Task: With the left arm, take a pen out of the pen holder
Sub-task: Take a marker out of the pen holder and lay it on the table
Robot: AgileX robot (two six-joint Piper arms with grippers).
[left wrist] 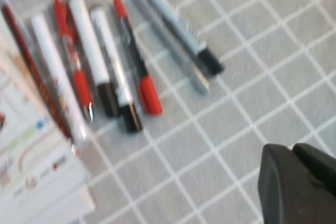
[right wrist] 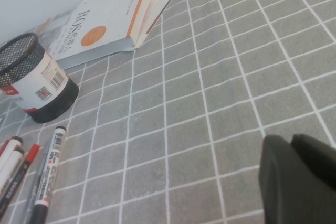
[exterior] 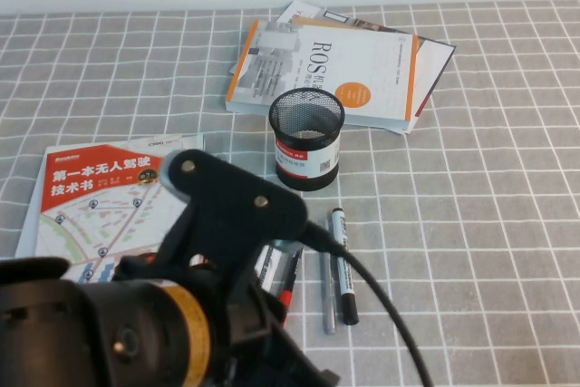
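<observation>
My left arm (exterior: pixel 181 260) fills the near left corner of the high view, its black wrist link reaching over the row of pens (left wrist: pixel 113 72) that lie on the grey checked cloth (exterior: pixel 489 224). My left gripper (left wrist: pixel 292 156) hangs over that cloth close beside the row. Its fingers are pressed together with nothing between them. My right gripper (right wrist: pixel 290 145) is out of the high view. It sits low over bare cloth well to the right of the pens, and its fingers also look closed and empty.

The pen holder (exterior: pixel 306 144), a black mesh cup, stands upright mid-table, just beyond the pens and just in front of the far books. No pen sticks out of it, so I judge the taking-out is done. Nothing is left to do unless a short pen hides below the rim.

There is one holder. I count at least seven pens on the cloth: two white ones with black caps, one plain white, two with red, one grey, and one marker with a black cap (left wrist: pixel 210 62). A thin dark-red stick beside the booklet may be an eighth; I cannot tell. There are more than three books: the ROS book (exterior: pixel 326 65) lying on others at the far side, and a red map booklet (exterior: pixel 95 197) lying on at least one more at near left.
</observation>
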